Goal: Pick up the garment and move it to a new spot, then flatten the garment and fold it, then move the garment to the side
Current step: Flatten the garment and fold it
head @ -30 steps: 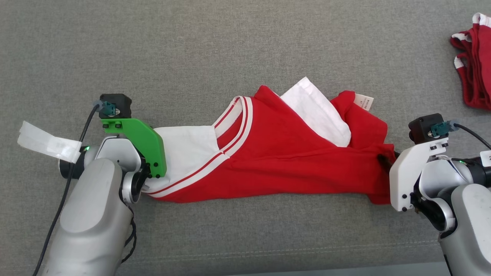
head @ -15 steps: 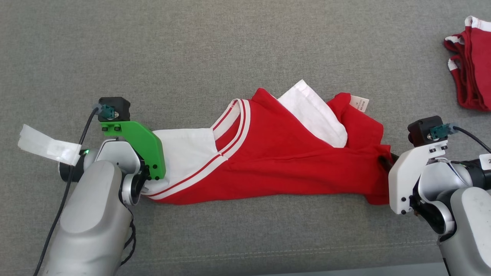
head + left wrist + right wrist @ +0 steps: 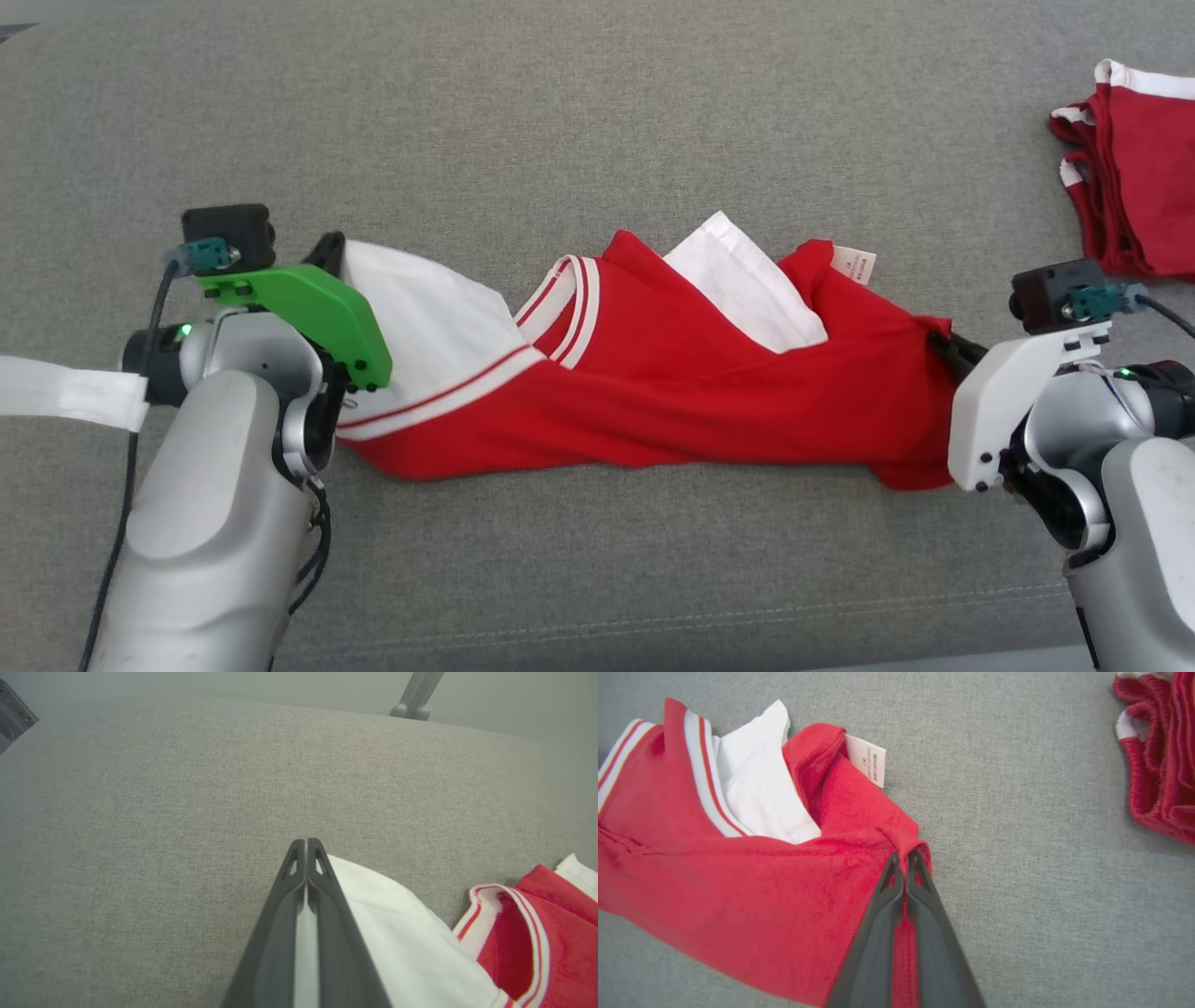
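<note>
Here's the garment (image 3: 672,392): a soft red knit jersey with white sleeves, strung out left to right across the middle of the table (image 3: 597,112). The tabletop is coarse grey woven cloth, with a stitched seam running along the front edge. The red body is bunched into long folds. The collar (image 3: 569,308) is flat ribbing, white with thin red stripes, and it gapes open left of centre. One white sleeve (image 3: 747,289) pokes out as a smooth wedge toward the far edge. A small white label (image 3: 854,264) stands up just beside it.

Over at the far right corner sits a rumpled pile (image 3: 1130,168) of red cloth with white trim, well apart from the jersey.

Now the arms. Both pale grey forearms come in from the front edge. The left wrist carries a green bracket (image 3: 299,308). The left fingers (image 3: 280,933), long, dark and tapered, point toward the far edge and are clenched on the white sleeve cloth at the jersey's left end, a strip of white pinched between them. The right wrist wears a white bracket (image 3: 994,401). The right fingers (image 3: 873,952) angle inward toward the jersey's right end and are clamped on a gathered corner of red fabric.
</note>
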You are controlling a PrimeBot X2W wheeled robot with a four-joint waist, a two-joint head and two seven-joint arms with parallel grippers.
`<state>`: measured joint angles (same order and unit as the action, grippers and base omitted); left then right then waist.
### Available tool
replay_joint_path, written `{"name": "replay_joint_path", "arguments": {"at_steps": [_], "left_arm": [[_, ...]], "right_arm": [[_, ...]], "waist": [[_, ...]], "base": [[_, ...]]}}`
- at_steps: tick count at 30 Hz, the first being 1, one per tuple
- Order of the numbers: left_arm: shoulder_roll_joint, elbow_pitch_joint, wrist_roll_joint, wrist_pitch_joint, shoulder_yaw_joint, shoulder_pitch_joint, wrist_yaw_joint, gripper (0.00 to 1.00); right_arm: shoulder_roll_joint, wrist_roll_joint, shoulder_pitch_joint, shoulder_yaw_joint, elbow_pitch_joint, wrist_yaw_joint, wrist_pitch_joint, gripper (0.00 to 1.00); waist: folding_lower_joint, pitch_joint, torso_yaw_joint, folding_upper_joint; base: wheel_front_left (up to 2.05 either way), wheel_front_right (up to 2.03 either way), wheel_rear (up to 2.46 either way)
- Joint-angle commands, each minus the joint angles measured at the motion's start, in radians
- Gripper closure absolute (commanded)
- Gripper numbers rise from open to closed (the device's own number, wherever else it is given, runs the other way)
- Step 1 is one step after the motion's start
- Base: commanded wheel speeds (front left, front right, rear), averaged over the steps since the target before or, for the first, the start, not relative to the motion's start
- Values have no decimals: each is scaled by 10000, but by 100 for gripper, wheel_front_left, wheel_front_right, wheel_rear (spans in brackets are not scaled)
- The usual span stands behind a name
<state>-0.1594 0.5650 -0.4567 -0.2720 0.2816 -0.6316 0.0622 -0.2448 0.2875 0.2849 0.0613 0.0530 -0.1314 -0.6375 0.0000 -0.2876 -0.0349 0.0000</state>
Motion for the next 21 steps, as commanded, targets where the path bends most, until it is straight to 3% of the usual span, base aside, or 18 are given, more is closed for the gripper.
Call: {"name": "replay_joint_path", "arguments": {"at_steps": [1, 5, 12, 21], "left_arm": [[-68, -306, -74, 578, -248, -341, 142, 100], [-209, -991, -63, 1944, -679, -716, 197, 100], [-648, -1602, 485, 3541, -1120, -1676, 604, 100], [-1002, -1367, 335, 3946, -1261, -3859, -39, 100]], "right_arm": [[64, -83, 266, -169, -3, 15, 313, 100], [318, 175, 1190, -48, 166, 10, 791, 100], [-26, 232, 2824, 1029, 702, 9, 964, 100], [-567, 713, 6010, 2255, 2134, 12, 2144, 100]], "waist": [[0, 168, -121, 0], [0, 124, -335, 0], [0, -231, -649, 0], [0, -1264, -772, 0]], "base": [[0, 0, 0], [0, 0, 0], [0, 0, 0], [0, 0, 0]]}}
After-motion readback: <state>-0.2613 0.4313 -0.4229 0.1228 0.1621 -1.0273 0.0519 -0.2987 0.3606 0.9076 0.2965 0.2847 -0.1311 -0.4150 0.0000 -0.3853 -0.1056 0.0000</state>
